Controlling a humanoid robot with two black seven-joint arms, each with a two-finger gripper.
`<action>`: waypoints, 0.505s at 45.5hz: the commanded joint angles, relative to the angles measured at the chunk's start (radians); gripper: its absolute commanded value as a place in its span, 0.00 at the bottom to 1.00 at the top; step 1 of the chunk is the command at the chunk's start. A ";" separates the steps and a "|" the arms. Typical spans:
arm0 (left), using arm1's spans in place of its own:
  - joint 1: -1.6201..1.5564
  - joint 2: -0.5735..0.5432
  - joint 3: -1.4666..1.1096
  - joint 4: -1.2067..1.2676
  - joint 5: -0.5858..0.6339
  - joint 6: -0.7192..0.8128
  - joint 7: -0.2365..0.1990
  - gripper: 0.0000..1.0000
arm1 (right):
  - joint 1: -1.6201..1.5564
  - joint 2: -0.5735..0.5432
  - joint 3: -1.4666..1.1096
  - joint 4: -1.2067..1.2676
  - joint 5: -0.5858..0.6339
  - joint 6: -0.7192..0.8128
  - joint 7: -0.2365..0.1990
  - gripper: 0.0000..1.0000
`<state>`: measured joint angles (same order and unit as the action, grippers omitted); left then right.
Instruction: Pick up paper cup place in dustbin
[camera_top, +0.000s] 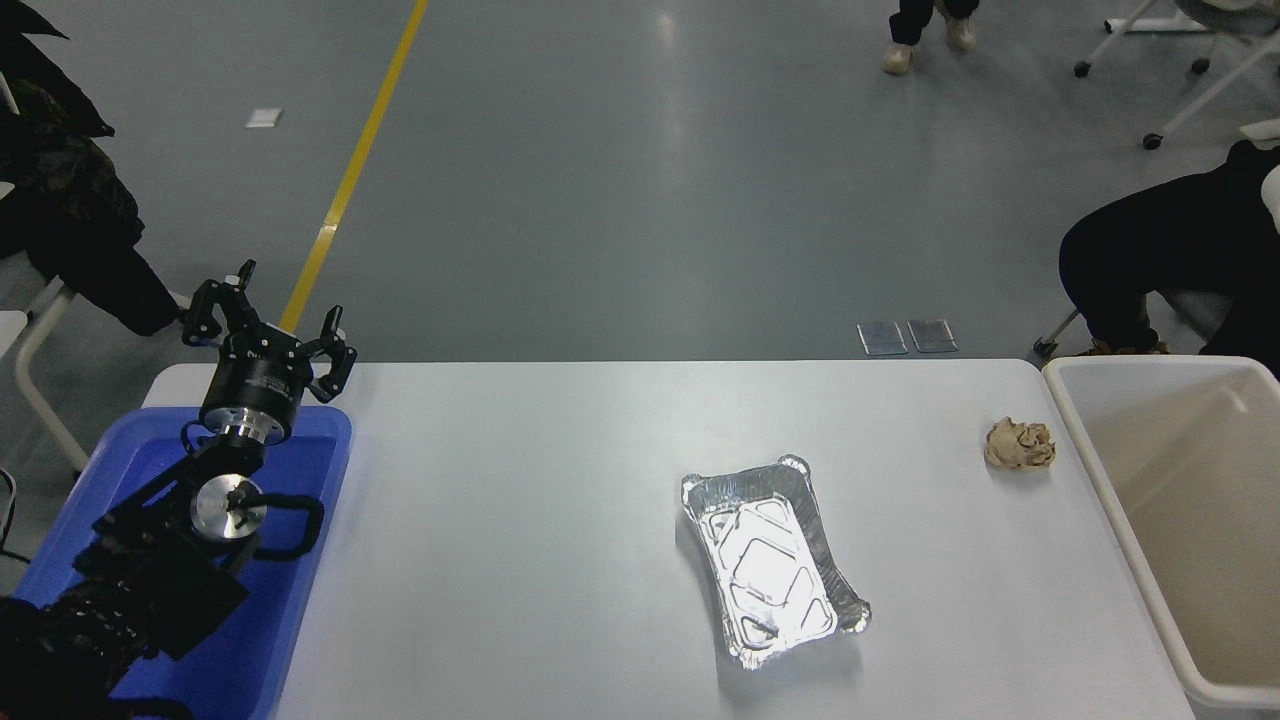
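Dustbin (1100, 470) at the right end of the surface (560, 540) serves as the landmark: its beige inside shows no cup in the part that is in view. Only a sliver of the paper cup can be seen, at the right edge of the view, and the right arm cannot be seen anywhere, so which way the cup lies from the right fingers, how its long axis runs, and whether those fingers are apart or clamped cannot be told. Just left of the dustbin lies a crumpled brown paper ball (1019, 445); farther left of it, toward the middle, sits a rectangular foil tray (773, 561), its long axis running roughly front to back. Well apart from the dustbin, at the opposite end, the left gripper (268, 330) is parked above a blue tray (310, 470), its fingers spread apart and holding nothing. Beyond the dustbin's far edge a person (1170, 260) in dark clothing sits. No brand, label or legible writing shows on anything.
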<state>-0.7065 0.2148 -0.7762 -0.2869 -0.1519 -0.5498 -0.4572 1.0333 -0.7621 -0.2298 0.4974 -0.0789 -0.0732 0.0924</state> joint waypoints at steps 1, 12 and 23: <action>0.001 0.000 0.000 0.000 0.000 -0.001 0.000 0.99 | -0.231 0.181 0.234 -0.206 0.022 -0.003 -0.037 0.00; 0.001 0.000 0.000 0.000 0.000 0.001 0.000 0.99 | -0.305 0.331 0.345 -0.371 0.064 -0.003 -0.106 0.00; -0.001 0.000 0.000 0.000 0.000 -0.001 0.000 0.99 | -0.334 0.353 0.452 -0.393 0.076 -0.034 -0.184 0.00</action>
<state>-0.7064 0.2147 -0.7762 -0.2869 -0.1519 -0.5496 -0.4568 0.7513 -0.4692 0.1054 0.1684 -0.0204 -0.0842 -0.0217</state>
